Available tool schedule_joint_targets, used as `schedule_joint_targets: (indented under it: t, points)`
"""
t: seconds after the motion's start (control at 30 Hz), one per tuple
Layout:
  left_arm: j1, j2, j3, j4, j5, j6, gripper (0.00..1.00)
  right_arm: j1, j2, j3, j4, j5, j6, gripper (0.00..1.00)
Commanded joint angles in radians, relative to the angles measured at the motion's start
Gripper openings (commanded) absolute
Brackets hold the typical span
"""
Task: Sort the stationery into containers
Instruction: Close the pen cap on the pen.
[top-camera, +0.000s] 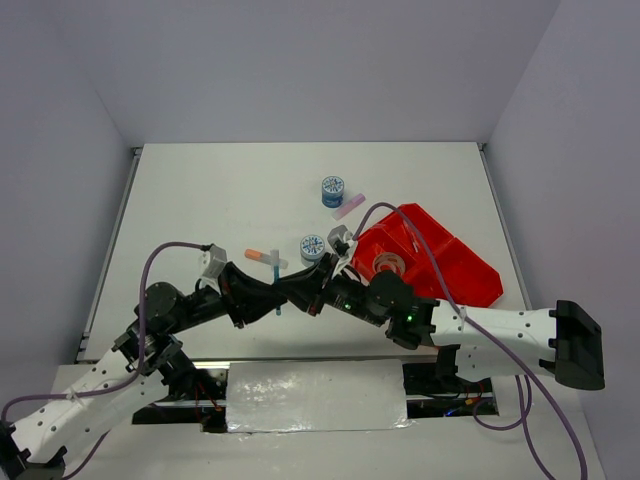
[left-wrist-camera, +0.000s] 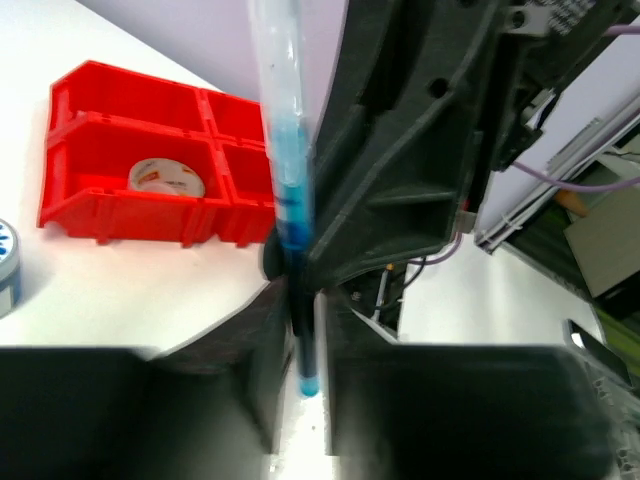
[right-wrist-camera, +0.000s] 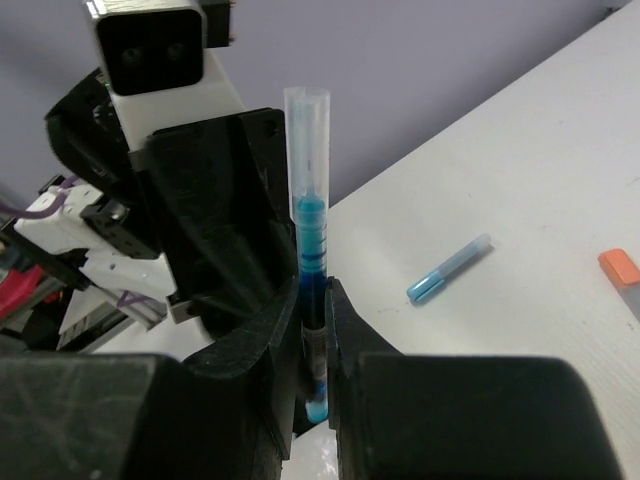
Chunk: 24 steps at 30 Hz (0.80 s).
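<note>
Light blue pen with a clear plastic barrel (right-wrist-camera: 311, 250) stands upright in mid-air above the white table (top-camera: 220, 200), between the two arms where they meet near the table's near edge. The right gripper (right-wrist-camera: 318, 385) is clamped on the pen's lower end, its black fingers (right-wrist-camera: 345, 335) pressing the barrel from both sides. The left gripper (left-wrist-camera: 300, 400) faces it and is still closing around the same lower end, though that view is blurred at the contact. No writing can be read on the barrel.

The red plastic tray with several compartments (top-camera: 470, 275) sits to the right of the grippers. One of its compartments holds a clear tape ring (left-wrist-camera: 167, 180); the white core label carries a small red mark, too small to read.

On the bare table just beyond the grippers lie an orange-tipped marker (top-camera: 258, 255) and a round roll with a blue-and-white patterned top (top-camera: 313, 247). A second patterned roll (top-camera: 332, 190) stands farther back, with a pink stick (top-camera: 350, 206) just beside it. The right wrist view shows a short clear piece with a blue end (right-wrist-camera: 450, 270) lying flat near the orange tip.
</note>
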Motion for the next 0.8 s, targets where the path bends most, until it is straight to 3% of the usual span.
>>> schedule_joint_targets:
  t: [0.0, 0.07, 0.17, 0.3, 0.53, 0.77]
  points:
    - [-0.004, 0.008, -0.011, 0.119, 0.061, 0.005, 0.24, 0.012, -0.012, 0.053, 0.046, -0.024, -0.038, 0.00]
    - [-0.004, 0.012, -0.015, 0.119, 0.060, 0.005, 0.20, 0.014, -0.011, 0.055, 0.047, -0.025, -0.037, 0.00]
    - [-0.004, 0.015, -0.016, 0.117, 0.053, 0.007, 0.00, 0.017, -0.009, 0.066, 0.047, -0.041, -0.034, 0.00]
    - [-0.004, 0.014, -0.007, 0.106, 0.058, 0.014, 0.00, 0.017, -0.012, 0.063, 0.052, -0.061, -0.046, 0.04]
    - [-0.002, -0.027, -0.021, 0.117, 0.086, 0.031, 0.00, 0.018, -0.080, 0.035, 0.041, -0.068, -0.103, 0.38]
    - [-0.007, -0.001, -0.024, 0.148, 0.127, 0.039, 0.00, 0.014, -0.152, 0.085, -0.086, -0.061, -0.167, 0.68]
